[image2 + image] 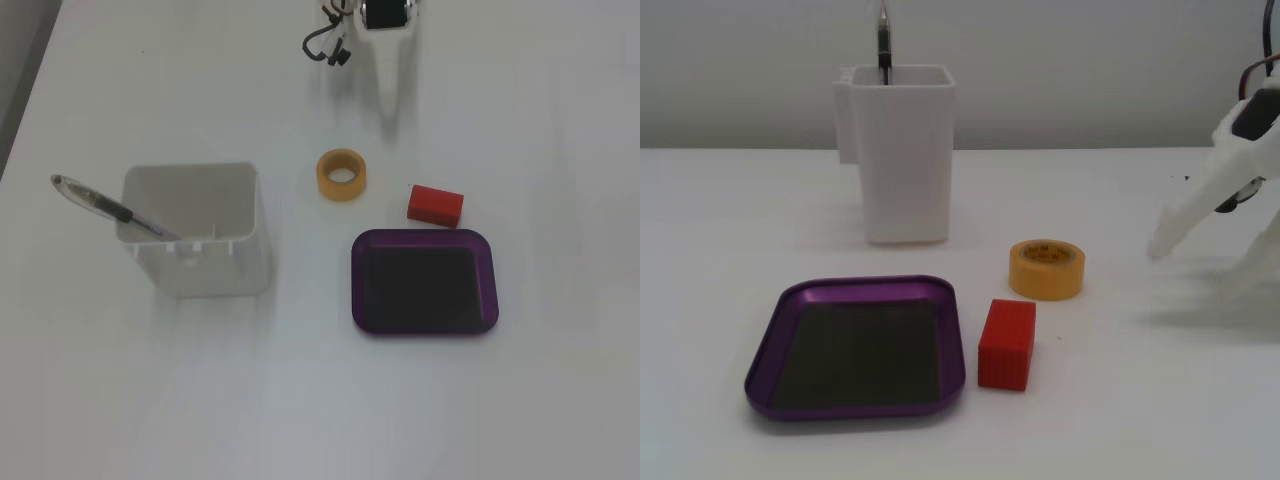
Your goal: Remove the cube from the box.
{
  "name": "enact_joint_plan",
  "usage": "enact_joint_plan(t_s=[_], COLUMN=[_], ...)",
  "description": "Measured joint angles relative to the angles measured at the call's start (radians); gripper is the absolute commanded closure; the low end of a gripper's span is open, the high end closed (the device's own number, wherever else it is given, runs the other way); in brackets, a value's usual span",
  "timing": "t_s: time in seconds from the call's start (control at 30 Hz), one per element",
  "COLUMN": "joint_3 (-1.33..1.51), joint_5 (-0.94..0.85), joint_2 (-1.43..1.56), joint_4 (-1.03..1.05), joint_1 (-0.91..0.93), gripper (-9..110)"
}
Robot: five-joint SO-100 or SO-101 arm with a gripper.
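Our gripper (1160, 245) hangs low at the right edge of a fixed view, white and blurred, its tip pointing down and left; we cannot tell whether the fingers are apart or together. From above, in a fixed view, we see it (392, 118) at the top, with everything else below it. Going by size: the tall white container (200, 230) with a pen (105, 205) stands well off to the left; the box (423, 282), a purple tray, lies empty; the yellow tape roll (342, 174) sits nearest the gripper; the cube (435, 204) lies on the table just beside the box's top rim, long axis across the view, already out. It seems the tape roll stands clear of the way between gripper and cube
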Motion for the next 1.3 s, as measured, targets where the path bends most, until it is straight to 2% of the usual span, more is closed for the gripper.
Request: enact_joint_plan(t_s=[0.1, 0.23, 0.37, 1.3], joint_3=[0.028, 0.084, 0.098, 0.1], joint_5=[0.0, 0.0, 0.0, 0.0], joint_2=[0.0, 0.0, 0.0, 0.0], joint_4=[0.002, 0.006, 0.006, 0.008], joint_1=[0.006, 0.006, 0.006, 0.006], gripper=[88, 103, 99, 99])
